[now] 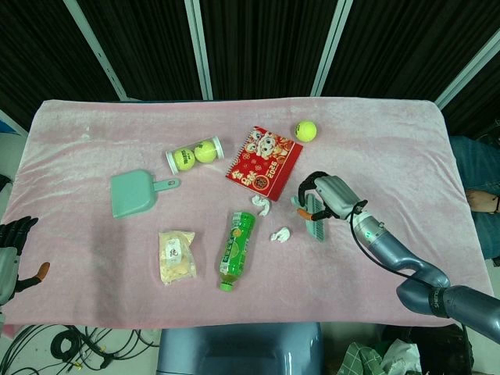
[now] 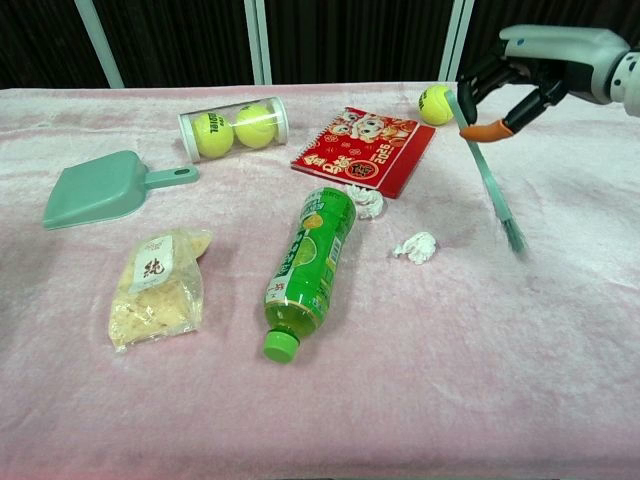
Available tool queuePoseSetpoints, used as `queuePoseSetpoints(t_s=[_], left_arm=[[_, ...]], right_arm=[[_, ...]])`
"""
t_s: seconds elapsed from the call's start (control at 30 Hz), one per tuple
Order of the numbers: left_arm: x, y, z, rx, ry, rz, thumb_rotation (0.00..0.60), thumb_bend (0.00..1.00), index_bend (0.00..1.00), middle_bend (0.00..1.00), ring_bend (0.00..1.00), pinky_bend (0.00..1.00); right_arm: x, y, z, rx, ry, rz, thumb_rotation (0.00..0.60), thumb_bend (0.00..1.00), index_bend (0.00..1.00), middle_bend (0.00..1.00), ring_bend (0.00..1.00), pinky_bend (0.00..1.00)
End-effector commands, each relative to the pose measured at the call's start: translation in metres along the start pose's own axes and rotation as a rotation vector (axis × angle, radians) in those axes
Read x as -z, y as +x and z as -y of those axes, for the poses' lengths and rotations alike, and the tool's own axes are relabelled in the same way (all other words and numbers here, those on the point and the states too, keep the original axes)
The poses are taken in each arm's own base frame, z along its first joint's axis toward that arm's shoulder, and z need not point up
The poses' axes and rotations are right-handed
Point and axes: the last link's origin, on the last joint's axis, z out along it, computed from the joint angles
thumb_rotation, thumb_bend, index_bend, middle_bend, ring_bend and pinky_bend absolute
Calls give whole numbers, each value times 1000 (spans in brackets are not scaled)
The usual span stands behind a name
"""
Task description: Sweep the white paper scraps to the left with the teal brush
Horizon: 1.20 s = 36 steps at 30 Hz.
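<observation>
My right hand [image 1: 328,194] [image 2: 525,72] grips the handle of the teal brush [image 1: 314,216] [image 2: 490,177], which hangs bristles down just above the pink cloth, right of the scraps. One white paper scrap [image 1: 279,234] [image 2: 416,246] lies between the brush and the green bottle [image 1: 237,248] [image 2: 306,264]. A second scrap [image 1: 260,204] [image 2: 366,200] lies against the red notebook's [image 1: 263,162] [image 2: 364,148] near edge, above the bottle's base. My left hand [image 1: 14,248] hangs at the far left edge, off the table, holding nothing, fingers mostly open.
A teal dustpan [image 1: 133,193] [image 2: 100,187] lies at the left. A clear tube with two tennis balls [image 1: 194,154] [image 2: 233,127] sits behind it. A snack bag [image 1: 176,255] [image 2: 157,285] lies front left. A loose tennis ball [image 1: 305,130] [image 2: 434,103] rests behind the notebook.
</observation>
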Motion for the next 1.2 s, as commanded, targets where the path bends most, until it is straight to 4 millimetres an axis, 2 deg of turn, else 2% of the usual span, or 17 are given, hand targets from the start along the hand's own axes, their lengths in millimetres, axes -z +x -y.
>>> queuePoseSetpoints(t_s=[0.03,0.2,0.37,0.57,0.93,1.1,1.2], left_arm=[[0,0,0,0,0,-1,600,307,117,70,63,70],[0,0,0,2,2,0,600,307,117,70,63,70],[0,0,0,0,1,5,600,307,117,70,63,70],[0,-1,0,-7,2,13,600,307,118,70,63,73],[0,-1,-1,-6,4,12,600,308,119,70,63,77],[0,-1,-1,-8,4,12,600,307,119,70,63,78],[0,0,-1,-7,4,11,600,307,119,70,63,78]], right_arm=[[-4,-6,-9,20,-44,18,600,350,654,622,324,180],[-11,0,-27,195,-107,-15,600,350,658,624,324,179],[-6,8,-45,430,-187,-28,600,351,671,628,324,179],[0,9,-53,574,-270,28,600,358,671,632,324,179],[7,-2,-56,569,-368,156,600,359,674,637,327,179],[5,-19,-48,500,-361,199,600,359,672,618,327,179],[1,-27,-39,449,-344,207,600,327,622,565,308,179]])
